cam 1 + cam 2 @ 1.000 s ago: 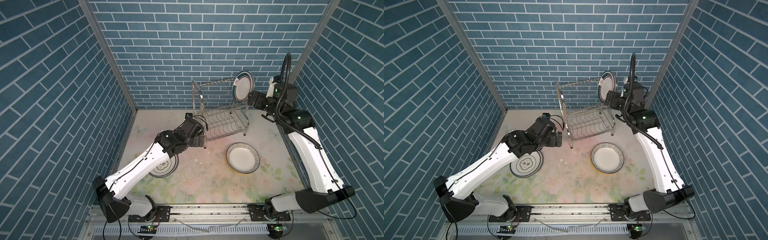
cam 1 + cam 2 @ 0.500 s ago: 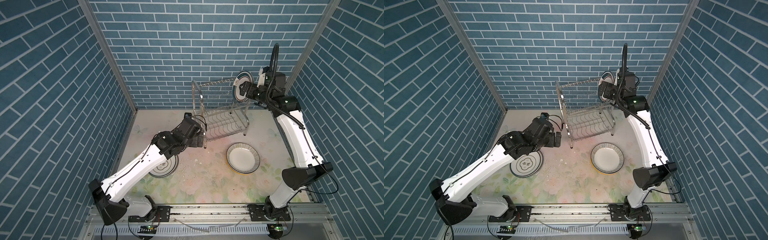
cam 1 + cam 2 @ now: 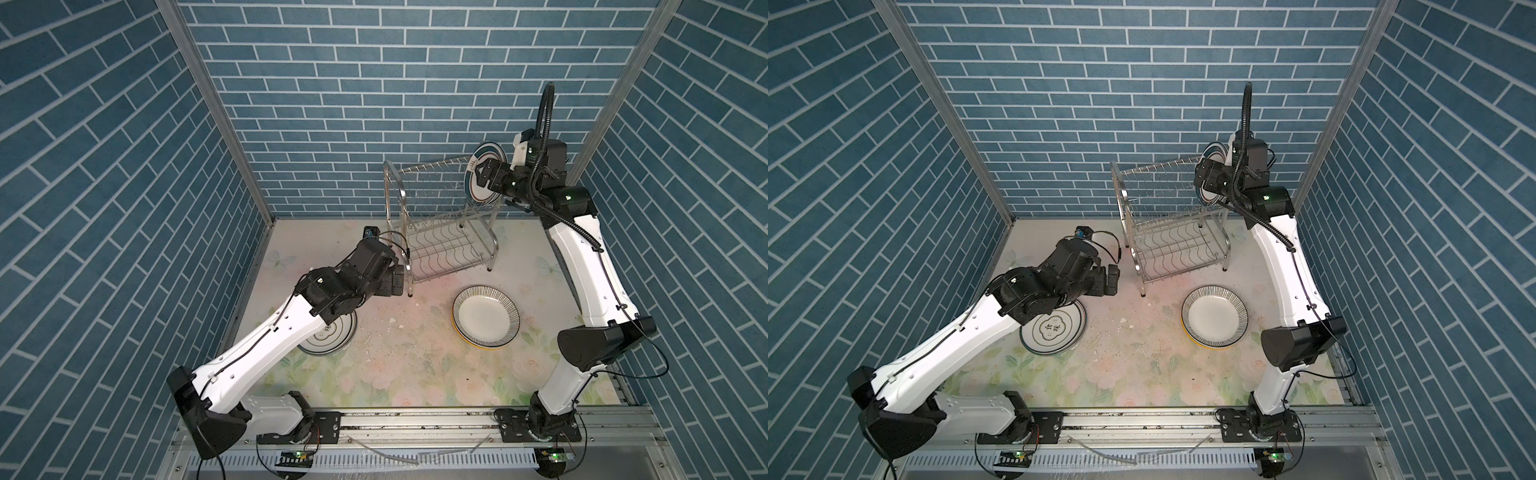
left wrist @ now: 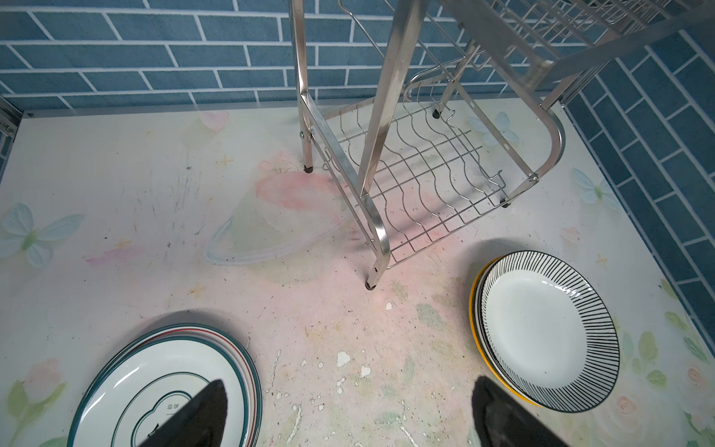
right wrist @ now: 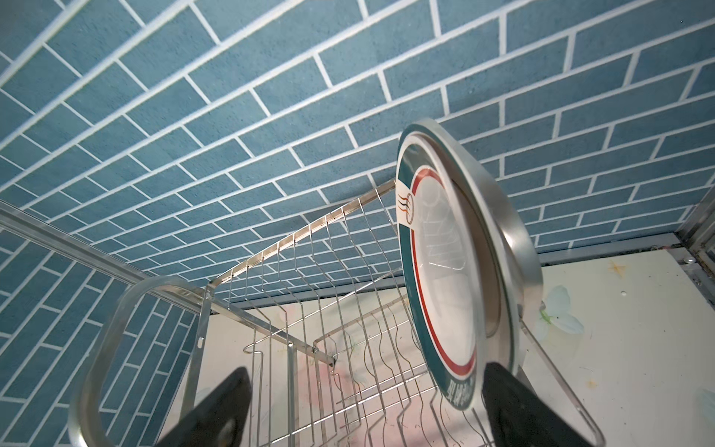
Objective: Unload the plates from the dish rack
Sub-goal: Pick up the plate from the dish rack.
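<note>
The dish rack [image 3: 436, 249] [image 3: 1167, 249] [image 4: 418, 174] [image 5: 294, 271] stands at the back of the table. At least two plates, the front one white with a green band and a red ring, stand upright at the right end of its upper tier. My right gripper [image 3: 484, 174] [image 3: 1204, 174] [image 5: 365, 371] is open at that plate. The plate's lower rim sits between the jaws, close to one finger. My left gripper [image 3: 397, 278] [image 3: 1112, 279] [image 4: 350, 383] hangs open and empty over the table by the rack's front left leg.
A stack of green-banded plates [image 3: 328, 336] [image 3: 1054, 328] [image 4: 166, 391] lies on the table at left, partly under my left arm. A black-striped plate on a yellow-edged one [image 3: 486, 322] [image 3: 1214, 322] [image 4: 549, 333] lies in front of the rack at right. Blue brick walls close in three sides.
My right gripper has swung left from beside the front upright plate onto it, so the rim now lies between its jaws. The left arm has hardly moved.
</note>
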Tool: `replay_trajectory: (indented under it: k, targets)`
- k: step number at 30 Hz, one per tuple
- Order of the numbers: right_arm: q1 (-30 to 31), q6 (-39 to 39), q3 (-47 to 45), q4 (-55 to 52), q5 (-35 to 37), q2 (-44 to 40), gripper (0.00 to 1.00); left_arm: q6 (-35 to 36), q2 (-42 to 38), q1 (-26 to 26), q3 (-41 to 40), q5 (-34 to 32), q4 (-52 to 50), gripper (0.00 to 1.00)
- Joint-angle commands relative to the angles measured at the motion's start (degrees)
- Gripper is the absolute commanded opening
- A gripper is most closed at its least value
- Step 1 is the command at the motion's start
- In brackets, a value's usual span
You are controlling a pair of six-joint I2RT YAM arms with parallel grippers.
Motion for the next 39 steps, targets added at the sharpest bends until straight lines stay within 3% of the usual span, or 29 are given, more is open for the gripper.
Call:
replay_trajectory:
  k: [1, 39]
  targets:
    - [-0.28, 0.39, 2.51, -1.10, -0.31, 1.36, 0.93, -0.23, -1.59, 0.40, -0.89, 0.16, 0.53, 0.99]
    - [-0.65, -3.38, 3.22, -1.17, 3.24, 4.09, 0.89, -0.32, -2.29, 1.24, -1.73, 1.87, 2.12, 0.99]
